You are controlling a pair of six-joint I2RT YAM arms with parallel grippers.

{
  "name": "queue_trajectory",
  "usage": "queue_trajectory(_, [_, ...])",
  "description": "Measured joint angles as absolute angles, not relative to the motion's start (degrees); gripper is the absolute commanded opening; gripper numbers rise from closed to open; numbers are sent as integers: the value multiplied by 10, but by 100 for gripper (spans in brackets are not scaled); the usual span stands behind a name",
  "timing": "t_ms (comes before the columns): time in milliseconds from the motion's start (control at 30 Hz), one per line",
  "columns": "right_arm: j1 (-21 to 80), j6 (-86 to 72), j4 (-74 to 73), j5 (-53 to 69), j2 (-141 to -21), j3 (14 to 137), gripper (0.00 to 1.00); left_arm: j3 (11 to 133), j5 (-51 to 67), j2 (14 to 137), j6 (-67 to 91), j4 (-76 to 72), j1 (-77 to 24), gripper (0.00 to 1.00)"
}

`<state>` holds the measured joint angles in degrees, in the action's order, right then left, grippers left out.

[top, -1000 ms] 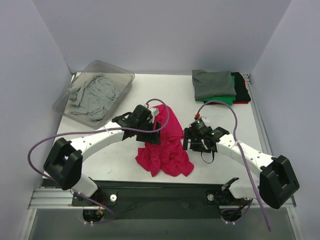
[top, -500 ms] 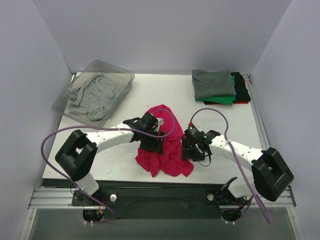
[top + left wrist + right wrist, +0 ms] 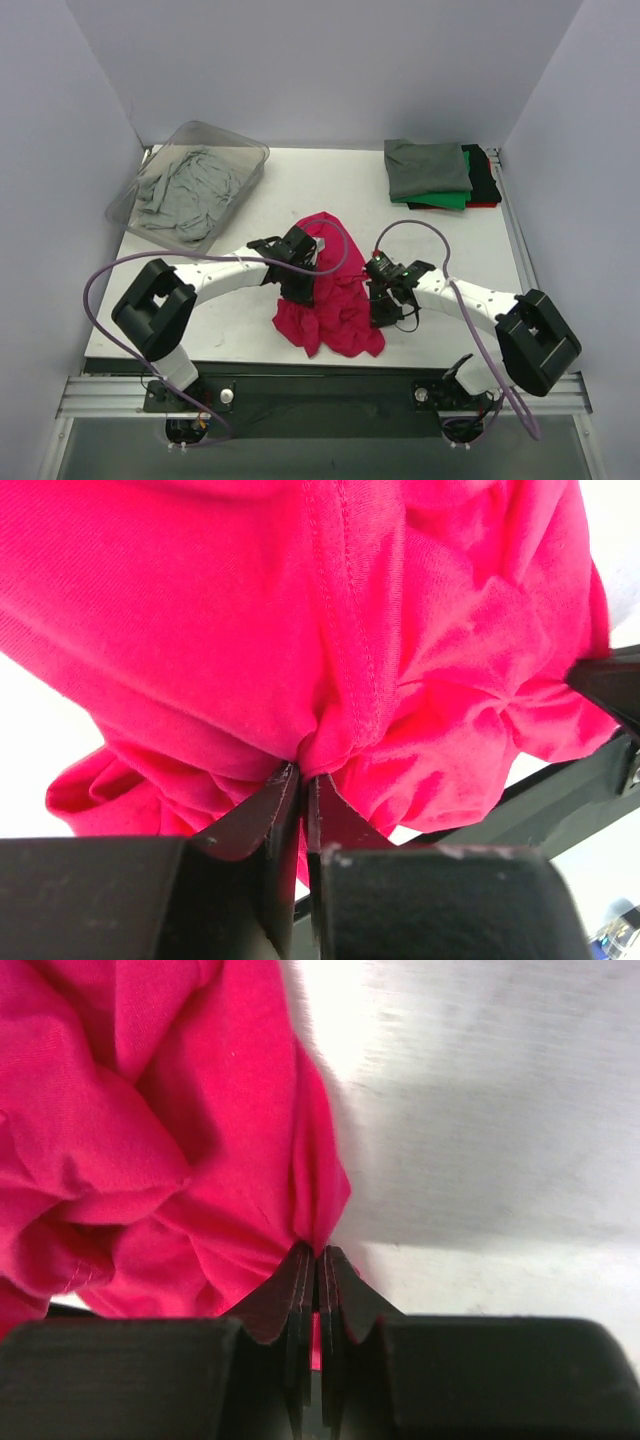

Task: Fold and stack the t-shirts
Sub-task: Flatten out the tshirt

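Pinched the magenta t-shirt (image 3: 340,310) on the desk (image 3: 300,190) with left hand (image 3: 302,772) and right hand (image 3: 316,1252), both clenched on its fabric. Saw crumpled light grey cloth (image 3: 185,190) filling the clear bin (image 3: 222,131).

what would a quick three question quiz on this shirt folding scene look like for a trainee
1. True or false: the left gripper and the right gripper are both shut on the pink shirt.
2. What colour is the top shirt of the folded stack?
3. The crumpled light grey shirt lies: A in the clear bin, B on the folded stack, C under the pink shirt.

Key: 1 true; 2 dark grey; 3 A.
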<state>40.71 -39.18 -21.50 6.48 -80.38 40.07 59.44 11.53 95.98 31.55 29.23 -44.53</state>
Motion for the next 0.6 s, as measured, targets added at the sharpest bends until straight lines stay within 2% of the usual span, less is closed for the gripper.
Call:
queue_trajectory(67, [395, -388, -234, 62, -787, 406, 0, 594, 107, 950, 318, 297, -445, 0])
queue_trajectory(333, [269, -344, -328, 29, -668, 496, 0, 601, 94, 845, 338, 303, -393, 0])
queue_trajectory(600, [229, -296, -415, -11, -622, 643, 0, 653, 121, 766, 344, 298, -317, 0])
